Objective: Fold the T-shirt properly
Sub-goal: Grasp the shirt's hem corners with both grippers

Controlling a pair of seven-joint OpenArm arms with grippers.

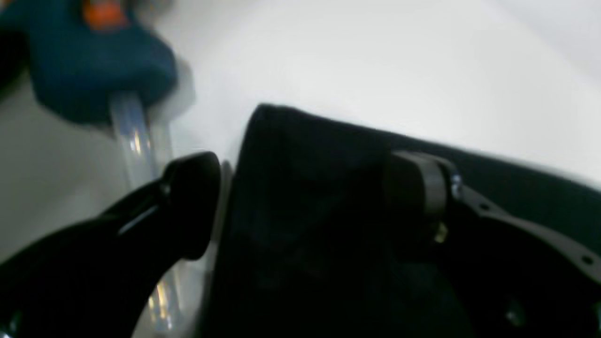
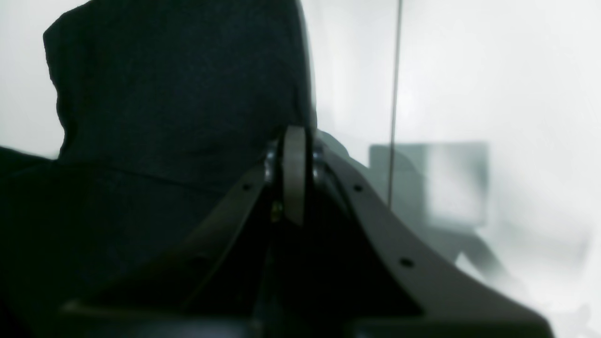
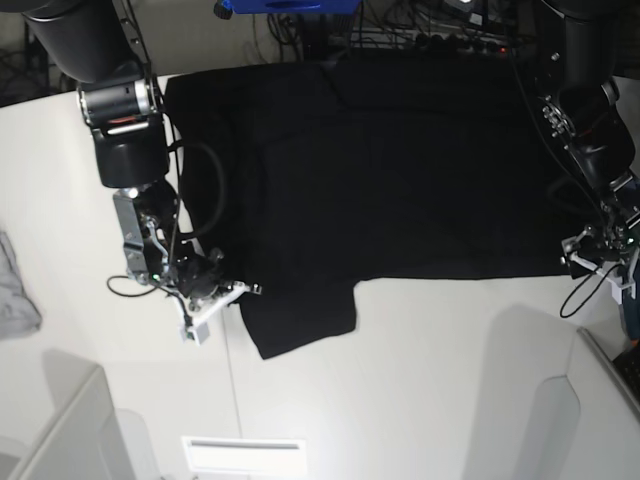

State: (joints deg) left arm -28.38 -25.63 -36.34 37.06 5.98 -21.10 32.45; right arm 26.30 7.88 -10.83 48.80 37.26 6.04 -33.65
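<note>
The right tool (image 2: 295, 176) is showing its two pads pressed flat together in the right wrist view, with no gap; whether any fabric is pinched between them cannot be told. In the base view it is sitting at the edge of the T-shirt (image 3: 380, 170), beside the sleeve that is sticking out toward the desk's near side. The left tool (image 1: 310, 206) is standing wide open, one finger off the cloth over the white desk (image 1: 375, 56), the other over the black fabric, so the shirt's corner is lying between the jaws; contact with the cloth cannot be confirmed. The left wrist view is blurring badly: a dark blue object with an orange patch (image 1: 101, 61) is appearing at the upper left, unidentifiable. The T-shirt is lying spread flat on the desk, plain black side up, its far edge merging into the dark background. A light grey cloth (image 3: 15, 290) is lying cut off at the frame edge, well apart from the shirt.
</note>
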